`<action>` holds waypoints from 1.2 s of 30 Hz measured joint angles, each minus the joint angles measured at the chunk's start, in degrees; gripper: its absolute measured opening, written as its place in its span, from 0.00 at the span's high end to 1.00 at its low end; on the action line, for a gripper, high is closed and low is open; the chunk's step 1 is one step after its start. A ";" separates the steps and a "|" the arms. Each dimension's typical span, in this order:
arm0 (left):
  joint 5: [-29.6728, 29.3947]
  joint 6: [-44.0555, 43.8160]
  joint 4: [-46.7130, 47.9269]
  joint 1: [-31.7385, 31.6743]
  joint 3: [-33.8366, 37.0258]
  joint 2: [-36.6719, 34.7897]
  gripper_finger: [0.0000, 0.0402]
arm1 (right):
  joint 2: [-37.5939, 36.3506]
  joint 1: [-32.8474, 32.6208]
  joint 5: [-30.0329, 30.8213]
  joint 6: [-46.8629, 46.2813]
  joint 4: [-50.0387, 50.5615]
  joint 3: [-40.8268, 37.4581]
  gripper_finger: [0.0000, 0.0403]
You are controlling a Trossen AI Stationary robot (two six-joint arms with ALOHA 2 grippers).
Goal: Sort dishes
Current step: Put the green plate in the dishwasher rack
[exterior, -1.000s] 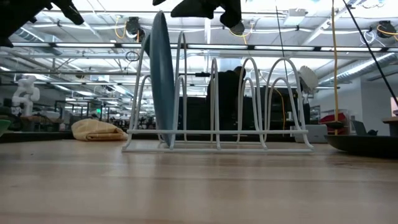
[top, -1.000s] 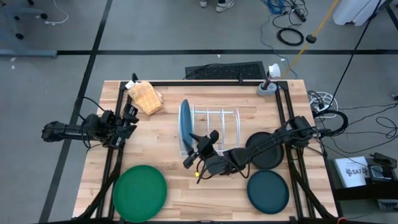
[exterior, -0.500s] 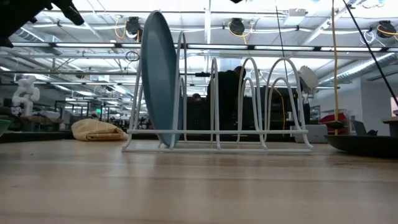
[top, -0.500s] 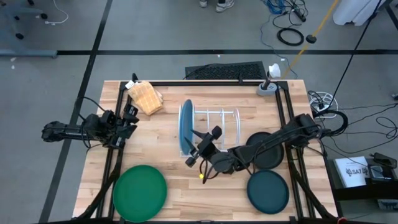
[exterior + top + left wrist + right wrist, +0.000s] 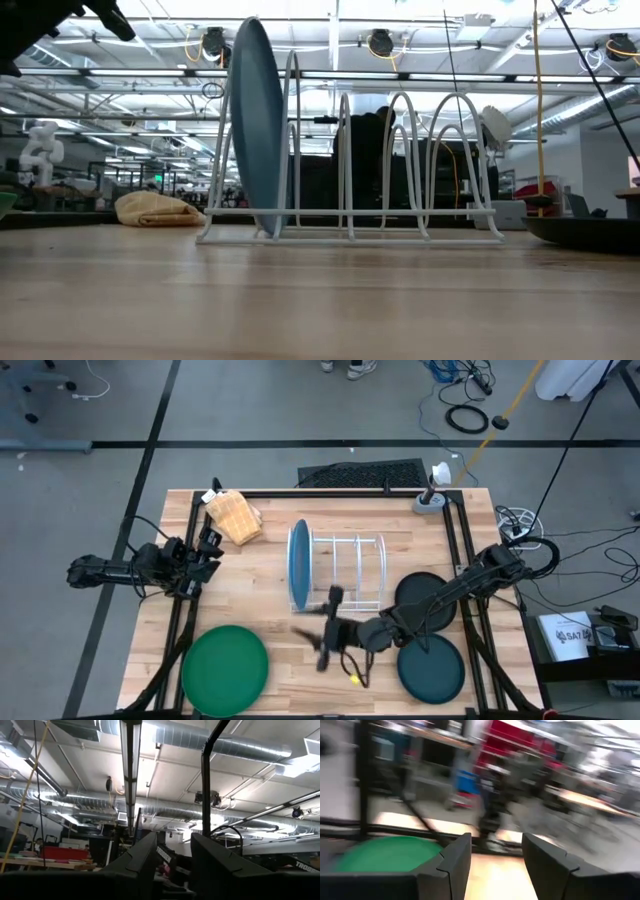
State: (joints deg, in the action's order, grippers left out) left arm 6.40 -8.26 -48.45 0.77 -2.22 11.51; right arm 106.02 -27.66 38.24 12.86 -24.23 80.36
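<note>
Left gripper (image 5: 210, 552) parked at the table's left edge, well clear of every dish; in the left wrist view its fingers (image 5: 142, 862) stand a narrow gap apart with nothing between them.

Tan cloth (image 5: 233, 515) lies beyond that gripper toward the back edge. Green plate (image 5: 225, 669) lies flat at the front left, between the two grippers and nearer the front edge.

Light blue plate (image 5: 298, 564) stands on edge in the leftmost slot of the white wire rack (image 5: 350, 570); in the low view it leans slightly against the wire.

Right gripper (image 5: 324, 643) is just in front of the rack, blurred, above bare table, facing the green plate. In its wrist view the fingers (image 5: 455, 862) are apart and hold nothing.

Black plate (image 5: 425, 603) lies flat behind the right gripper, partly under its arm. Dark teal plate (image 5: 431, 667) lies flat just in front of the black one, at the front right.
</note>
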 joint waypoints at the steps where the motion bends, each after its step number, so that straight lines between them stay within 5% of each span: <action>1: -0.17 0.05 0.00 -0.01 0.00 0.00 0.67 | 0.31 -0.42 -1.89 0.04 0.10 0.00 0.58; 12: -1.24 0.18 0.17 -0.01 0.00 0.00 0.67 | 10.20 -2.49 -10.18 1.89 1.68 3.83 0.58; 16: -2.57 0.18 1.32 0.00 0.00 0.00 0.67 | 17.03 -2.60 -10.21 5.87 7.54 14.13 0.58; 26: -3.08 0.07 2.45 -0.01 0.00 0.00 0.67 | 33.76 -2.14 -13.95 9.14 40.77 44.85 0.58; 36: -3.70 1.18 2.56 -0.01 0.00 0.00 0.67 | 43.93 -0.56 -21.77 16.88 47.07 54.69 0.58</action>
State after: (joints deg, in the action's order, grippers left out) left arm 2.70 -7.08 -45.89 0.75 -2.22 11.51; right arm 149.95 -28.22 16.47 29.74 22.85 135.04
